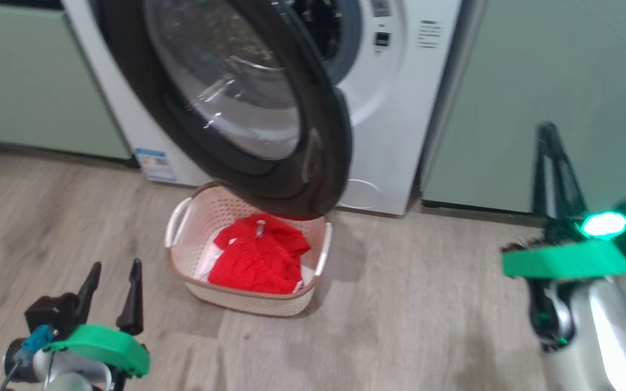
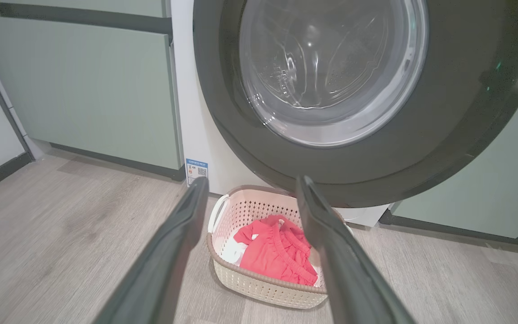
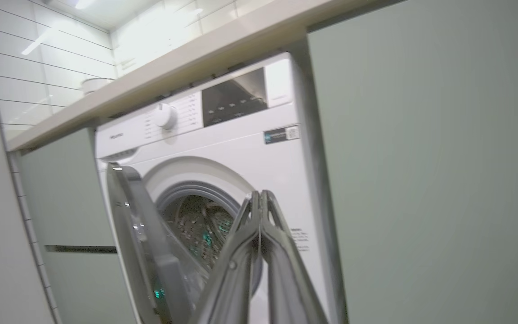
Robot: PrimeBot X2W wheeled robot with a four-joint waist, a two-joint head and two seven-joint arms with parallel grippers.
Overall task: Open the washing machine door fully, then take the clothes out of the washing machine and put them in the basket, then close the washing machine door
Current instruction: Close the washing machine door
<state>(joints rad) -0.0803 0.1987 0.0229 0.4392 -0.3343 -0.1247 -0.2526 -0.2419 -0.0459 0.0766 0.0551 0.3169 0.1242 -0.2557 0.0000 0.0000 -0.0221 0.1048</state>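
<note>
The washing machine [image 1: 400, 108] [image 3: 223, 144] stands with its black-rimmed door [image 1: 237, 103] [image 2: 331, 90] [image 3: 137, 243] swung open over the floor. Below the door sits the cream basket [image 1: 182, 260] [image 2: 263, 288], and red clothes [image 1: 258, 255] [image 2: 277, 252] lie inside it. My left gripper [image 1: 112, 282] [image 2: 252, 191] hovers open and empty low at the left, short of the basket. To the right, in front of the green cabinet, my right gripper [image 1: 548, 133] [image 3: 259, 195] is raised with its fingers pressed together and nothing between them. The steel drum [image 3: 196, 225] shows behind the door.
Pale green cabinets [image 1: 30, 81] [image 1: 552, 98] flank the machine on both sides. A countertop [image 3: 173, 67] runs above it under a white tiled wall. Wooden floor [image 1: 427, 304] lies open around the basket.
</note>
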